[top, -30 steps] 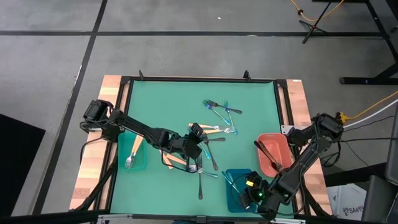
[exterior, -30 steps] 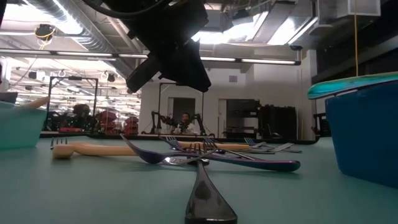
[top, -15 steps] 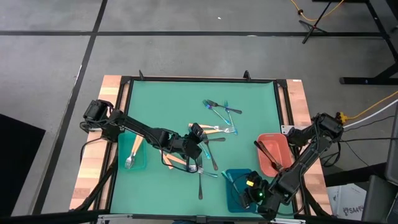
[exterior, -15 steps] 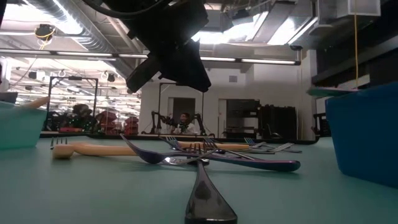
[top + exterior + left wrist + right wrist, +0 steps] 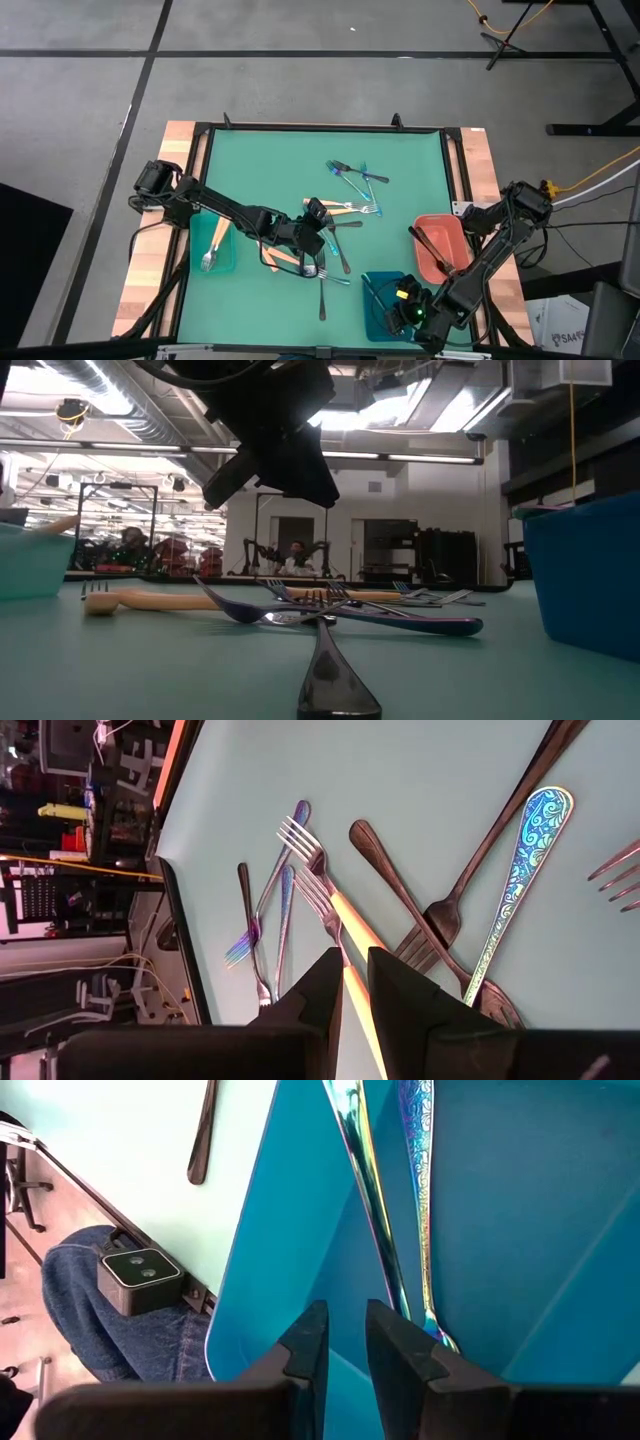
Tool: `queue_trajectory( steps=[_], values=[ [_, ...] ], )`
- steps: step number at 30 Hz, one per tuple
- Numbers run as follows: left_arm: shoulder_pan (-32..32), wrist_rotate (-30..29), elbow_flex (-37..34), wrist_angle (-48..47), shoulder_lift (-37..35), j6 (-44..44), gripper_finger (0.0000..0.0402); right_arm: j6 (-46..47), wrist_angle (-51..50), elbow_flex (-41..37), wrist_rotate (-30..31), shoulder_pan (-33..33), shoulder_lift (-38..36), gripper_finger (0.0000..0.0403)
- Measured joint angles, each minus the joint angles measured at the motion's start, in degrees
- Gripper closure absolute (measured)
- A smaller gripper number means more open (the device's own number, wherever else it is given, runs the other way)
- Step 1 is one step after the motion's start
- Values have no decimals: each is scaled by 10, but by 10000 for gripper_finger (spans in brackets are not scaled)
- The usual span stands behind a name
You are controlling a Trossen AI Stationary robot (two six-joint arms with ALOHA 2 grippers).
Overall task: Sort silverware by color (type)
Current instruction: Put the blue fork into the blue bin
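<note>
Teal tray [image 5: 222,256], blue tray [image 5: 380,300], salmon-red tray [image 5: 440,240], green table mat [image 5: 280,160]

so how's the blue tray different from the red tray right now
The blue tray sits at the table's near edge under the right gripper; the red tray lies farther back, with only the arm passing over it. The blue tray holds shiny blue-teal cutlery; the red tray holds dark pieces. Both are small rectangular trays on the right side of the green mat.
</note>
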Motion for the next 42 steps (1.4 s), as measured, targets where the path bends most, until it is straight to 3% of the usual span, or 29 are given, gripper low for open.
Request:
queue_trajectory(
  steps=[19,30,42],
  values=[
    [0,0,0,0,0,0,356,-47,-65,0,65,-12,-43,340],
    [0,0,0,0,0,-4,356,-184,-75,0,8,-76,-48,340],
    [4,0,0,0,0,-80,356,-311,-91,0,-51,-126,-66,340]
  ],
)
